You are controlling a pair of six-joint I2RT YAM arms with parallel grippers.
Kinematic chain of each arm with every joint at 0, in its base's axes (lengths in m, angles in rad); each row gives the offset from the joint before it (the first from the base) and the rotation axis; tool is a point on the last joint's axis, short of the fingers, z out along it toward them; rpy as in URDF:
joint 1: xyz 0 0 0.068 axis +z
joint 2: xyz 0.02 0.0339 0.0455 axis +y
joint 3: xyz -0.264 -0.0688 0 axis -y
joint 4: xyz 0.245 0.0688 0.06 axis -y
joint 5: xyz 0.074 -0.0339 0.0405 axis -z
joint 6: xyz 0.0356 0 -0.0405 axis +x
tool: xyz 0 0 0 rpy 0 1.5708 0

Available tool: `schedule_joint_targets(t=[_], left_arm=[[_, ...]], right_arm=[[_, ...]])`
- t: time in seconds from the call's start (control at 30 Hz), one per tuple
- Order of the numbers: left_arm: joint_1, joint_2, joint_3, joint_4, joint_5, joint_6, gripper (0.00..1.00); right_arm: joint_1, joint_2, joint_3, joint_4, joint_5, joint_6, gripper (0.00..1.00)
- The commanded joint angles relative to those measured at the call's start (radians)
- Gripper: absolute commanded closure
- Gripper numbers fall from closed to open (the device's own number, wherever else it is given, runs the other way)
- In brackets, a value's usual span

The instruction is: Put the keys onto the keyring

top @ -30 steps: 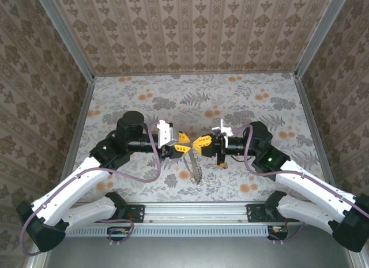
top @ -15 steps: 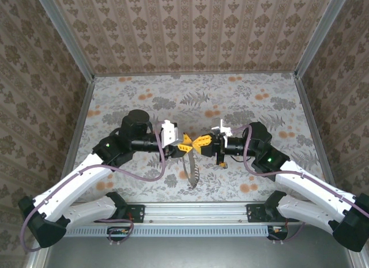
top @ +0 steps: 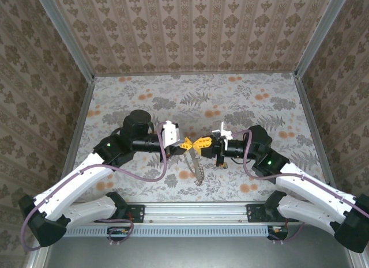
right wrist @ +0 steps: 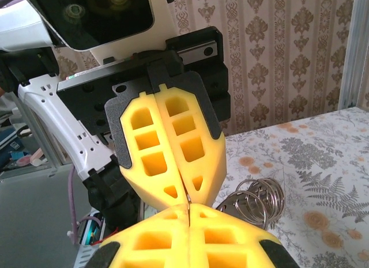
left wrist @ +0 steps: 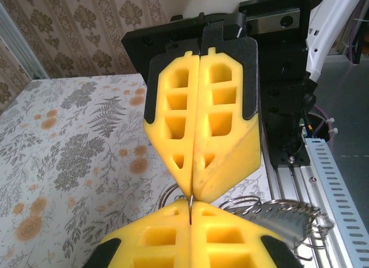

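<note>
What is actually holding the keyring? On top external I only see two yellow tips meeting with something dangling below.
Observer: Both are. In the left wrist view, one thin wire of the keyring runs between the seams of the right gripper and the left gripper, and each is shut on it.
Operator: Is it one ring or several?
Observer: Several. The right wrist view shows overlapping silver loops coiled beside the tips.
Operator: Any key on it?
Observer: The left wrist view shows a flat grey blur among the loops. I cannot tell whether it is a key.
</note>
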Motion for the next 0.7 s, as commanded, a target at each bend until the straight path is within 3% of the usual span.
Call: schedule_joint_targets(t=[0.0, 0.1, 0.4, 0.53, 0.67], left_arm=[[-0.007, -0.007, -0.01, -0.009, -0.012, 0.012, 1.0], [-0.003, -0.003, -0.013, -0.015, -0.063, 0.014, 1.0], [0.013, -0.003, -0.028, -0.013, -0.072, 0.015, 1.0], [0.013, -0.028, -0.046, -0.012, -0.068, 0.019, 1.0], [0.008, -0.048, -0.059, -0.009, -0.075, 0.022, 1.0]], right_arm=[[0.015, -0.04, -0.02, 0.073, 0.048, -0.039, 0.91], [0.015, -0.054, -0.033, 0.051, 0.077, -0.039, 0.74], [0.007, -0.161, -0.071, -0.11, 0.241, 0.01, 0.49], [-0.035, -0.236, -0.1, -0.206, 0.365, 0.11, 0.3], [-0.066, -0.253, -0.086, -0.381, 0.445, 0.158, 0.26]])
